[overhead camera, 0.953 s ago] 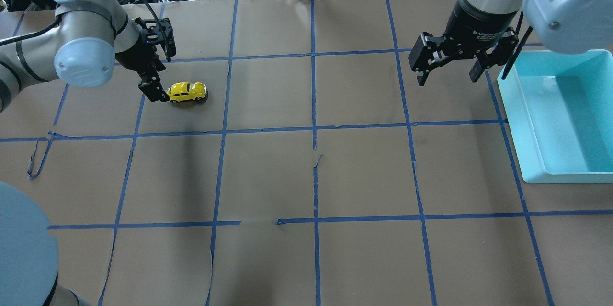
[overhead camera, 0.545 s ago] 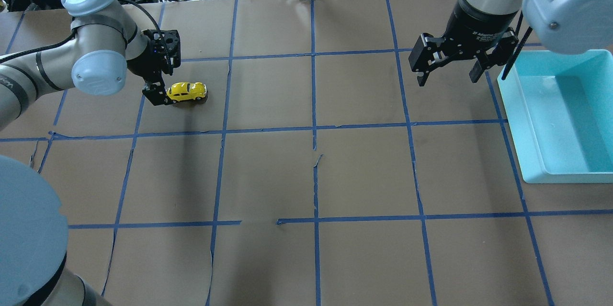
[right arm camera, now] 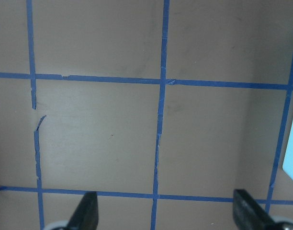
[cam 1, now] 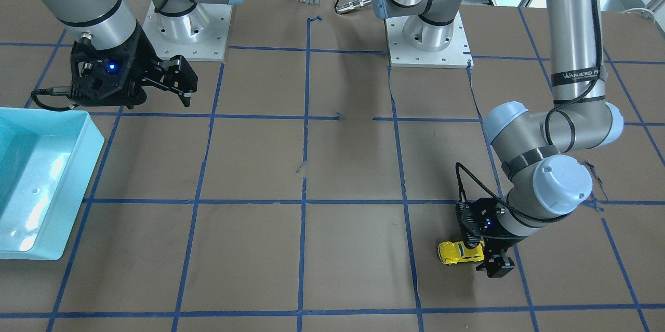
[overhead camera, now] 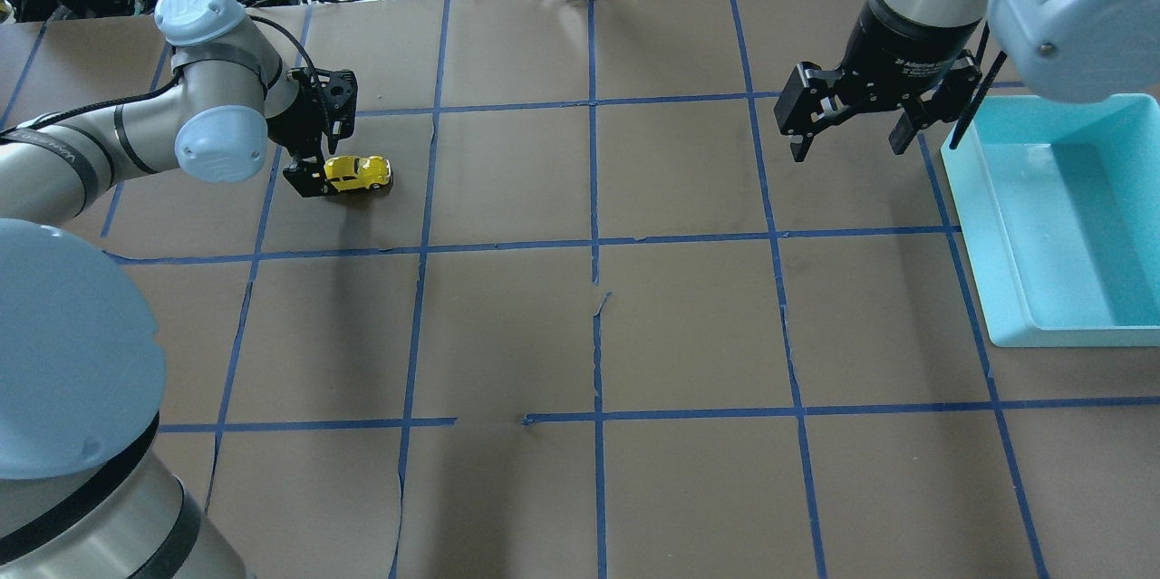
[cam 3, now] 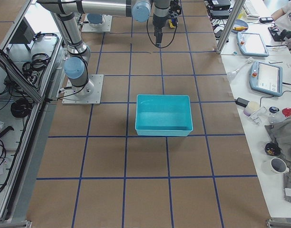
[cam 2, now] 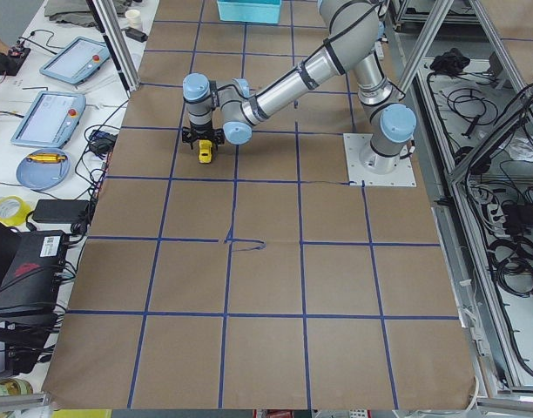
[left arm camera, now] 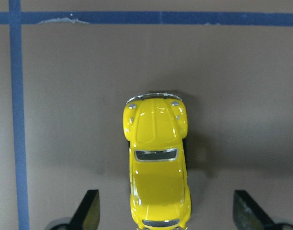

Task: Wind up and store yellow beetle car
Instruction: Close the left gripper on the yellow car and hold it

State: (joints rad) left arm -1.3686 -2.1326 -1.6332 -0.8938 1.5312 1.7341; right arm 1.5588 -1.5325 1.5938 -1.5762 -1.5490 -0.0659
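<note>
The yellow beetle car (overhead camera: 359, 173) stands on its wheels on the brown paper at the far left, and also shows in the front-facing view (cam 1: 459, 252) and the left side view (cam 2: 204, 153). My left gripper (overhead camera: 319, 164) is open and low over the table. In the left wrist view its fingertips (left arm camera: 90, 211) stand on either side of the car's (left arm camera: 157, 158) near end with gaps on both sides. My right gripper (overhead camera: 847, 144) is open and empty, held above the table beside the teal bin (overhead camera: 1051, 327).
The teal bin (cam 1: 52, 251) looks empty and sits at the table's right edge; it also shows in the right side view (cam 3: 164, 133). Blue tape lines grid the brown paper, with small tears near the middle (overhead camera: 600, 300). Cables and devices lie beyond the far edge.
My left arm has swung right and brought its open gripper closer around the car's end. The car and the right arm have not moved.
</note>
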